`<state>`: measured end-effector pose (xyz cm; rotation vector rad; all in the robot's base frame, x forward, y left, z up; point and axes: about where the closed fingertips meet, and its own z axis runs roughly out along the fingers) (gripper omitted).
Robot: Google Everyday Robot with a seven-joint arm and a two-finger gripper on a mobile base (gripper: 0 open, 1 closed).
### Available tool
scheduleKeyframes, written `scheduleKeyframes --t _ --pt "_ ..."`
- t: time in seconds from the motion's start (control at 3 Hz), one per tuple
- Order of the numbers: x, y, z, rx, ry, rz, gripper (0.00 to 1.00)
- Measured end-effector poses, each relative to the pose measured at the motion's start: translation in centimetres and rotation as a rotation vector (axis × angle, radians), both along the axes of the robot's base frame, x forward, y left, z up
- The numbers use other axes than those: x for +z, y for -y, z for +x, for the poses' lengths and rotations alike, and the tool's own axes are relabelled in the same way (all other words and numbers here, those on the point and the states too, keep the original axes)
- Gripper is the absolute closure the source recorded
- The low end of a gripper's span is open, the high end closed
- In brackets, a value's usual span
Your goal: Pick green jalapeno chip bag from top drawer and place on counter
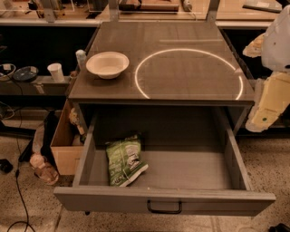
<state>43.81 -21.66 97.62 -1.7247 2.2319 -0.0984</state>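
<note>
A tan cardboard box (65,149) stood beside the left wall of the top drawer (113,201), which was pulled open. A white bowl (107,64) sat near the left edge of the counter (181,36). The green jalapeno chip bag (125,159) lay on the drawer floor, toward the left wall. The gripper (269,102) hung beyond the counter's right edge, well apart from the bag. It was fully open.

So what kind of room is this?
Probably a robot testing lab, not a home kitchen: the counter has a glowing white circle, cables trail over the floor, cluttered workbenches stand behind, and the robot's hand hangs at the right edge.
</note>
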Motion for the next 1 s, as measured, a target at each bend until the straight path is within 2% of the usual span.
scheduleKeyframes --t 0.33,0.67,1.0 --pt "0.0 0.0 0.0 0.0 0.0 0.0 0.0" --pt "-1.9 -0.8 2.1 0.054 -0.002 0.072 0.0" --pt "-6.9 -2.5 7.1 0.149 -0.019 0.204 0.0"
